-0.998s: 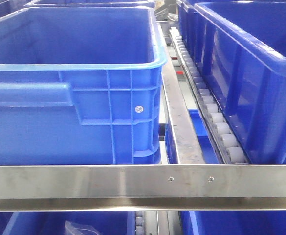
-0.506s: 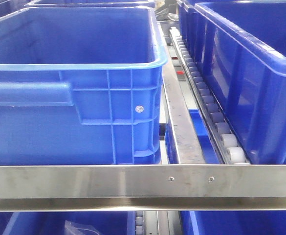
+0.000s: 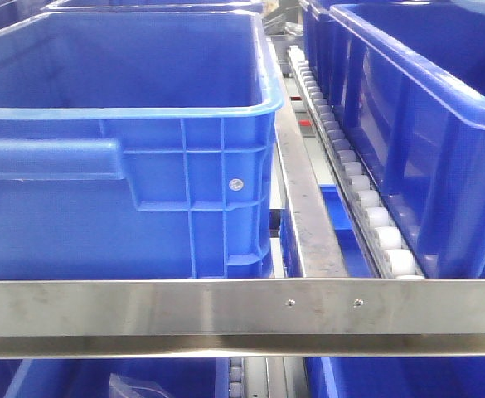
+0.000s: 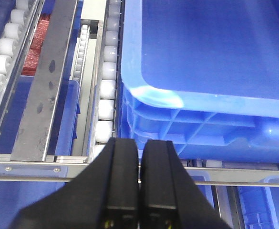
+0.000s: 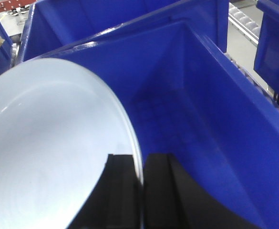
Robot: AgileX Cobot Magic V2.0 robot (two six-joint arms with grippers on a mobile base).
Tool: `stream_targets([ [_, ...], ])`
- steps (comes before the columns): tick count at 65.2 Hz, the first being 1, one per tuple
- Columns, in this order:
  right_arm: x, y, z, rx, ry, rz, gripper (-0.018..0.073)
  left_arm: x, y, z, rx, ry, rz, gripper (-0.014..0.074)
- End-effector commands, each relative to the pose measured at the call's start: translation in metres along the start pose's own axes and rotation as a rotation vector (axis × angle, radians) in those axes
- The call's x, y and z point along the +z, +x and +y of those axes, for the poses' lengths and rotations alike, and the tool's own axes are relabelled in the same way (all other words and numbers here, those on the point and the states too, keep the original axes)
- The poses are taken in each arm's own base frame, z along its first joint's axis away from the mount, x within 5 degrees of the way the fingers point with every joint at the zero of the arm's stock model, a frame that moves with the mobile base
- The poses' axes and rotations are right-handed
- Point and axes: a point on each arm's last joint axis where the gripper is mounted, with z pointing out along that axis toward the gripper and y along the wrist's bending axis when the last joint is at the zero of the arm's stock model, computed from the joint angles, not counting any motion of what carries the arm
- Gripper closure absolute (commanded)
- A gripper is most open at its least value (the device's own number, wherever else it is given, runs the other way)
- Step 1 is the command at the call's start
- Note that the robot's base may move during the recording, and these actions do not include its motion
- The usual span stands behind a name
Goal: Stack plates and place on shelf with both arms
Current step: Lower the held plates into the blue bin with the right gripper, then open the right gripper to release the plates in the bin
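Black fingers (image 5: 125, 191) of our right gripper (image 5: 142, 191) clench the rim of a pale bluish-white plate (image 5: 48, 152), which stands on edge to their left. Whether a second plate lies against it we cannot tell. Beyond and to the right of the fingers opens the inside of a blue bin (image 5: 201, 119). No writing can be read in any view.

Our left gripper (image 4: 139, 191) has its fingers (image 4: 122, 181) pressed together on nothing. Just ahead of them sits the corner of another blue bin (image 4: 201, 100), with a row of white rollers (image 4: 106, 90) to its left.

The front view shows the steel shelf rail (image 3: 143, 307) crossing below a large blue crate (image 3: 118, 166); neither gripper appears there, and of the plate only a pale sliver at the top right edge.
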Motion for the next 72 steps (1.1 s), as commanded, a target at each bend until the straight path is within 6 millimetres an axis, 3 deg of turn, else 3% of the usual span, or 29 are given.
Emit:
stream_targets([
  [1,-0.009,-0.03,0.007,-0.007,-0.056,-0.208,0.0305,-0.003,-0.015,-0.002,-0.003,0.014,-0.093,0.05],
  [5,-0.01,-0.032,0.008,-0.007,-0.063,-0.231,0.0138,-0.003,-0.015,-0.002,-0.003,0.014,-0.093,0.05],
  [9,-0.01,-0.033,0.008,-0.007,-0.065,-0.237,0.003,-0.003,-0.015,-0.002,-0.003,0.014,-0.093,0.05],
  [13,-0.011,-0.032,0.008,-0.007,-0.061,-0.228,0.0017,-0.003,-0.015,-0.002,-0.003,0.014,-0.093,0.05],
  [23,-0.017,-0.026,0.005,-0.007,-0.038,-0.158,0.0079,-0.003,-0.015,-0.002,-0.003,0.014,-0.093,0.05],
  [30,-0.032,-0.018,0.003,-0.006,-0.034,-0.151,0.0184,-0.003,-0.015,-0.002,-0.003,0.014,-0.093,0.05],
  [42,-0.075,0.005,-0.002,-0.006,-0.047,-0.2,0.0524,-0.003,-0.015,-0.002,-0.003,0.014,-0.093,0.05],
  [54,-0.113,0.039,-0.011,-0.006,-0.06,-0.254,0.0504,-0.003,-0.015,-0.002,-0.003,0.014,-0.093,0.05],
  [72,-0.139,0.075,-0.02,-0.006,-0.073,-0.298,0.0504,-0.003,-0.015,-0.002,-0.003,0.014,-0.093,0.05],
])
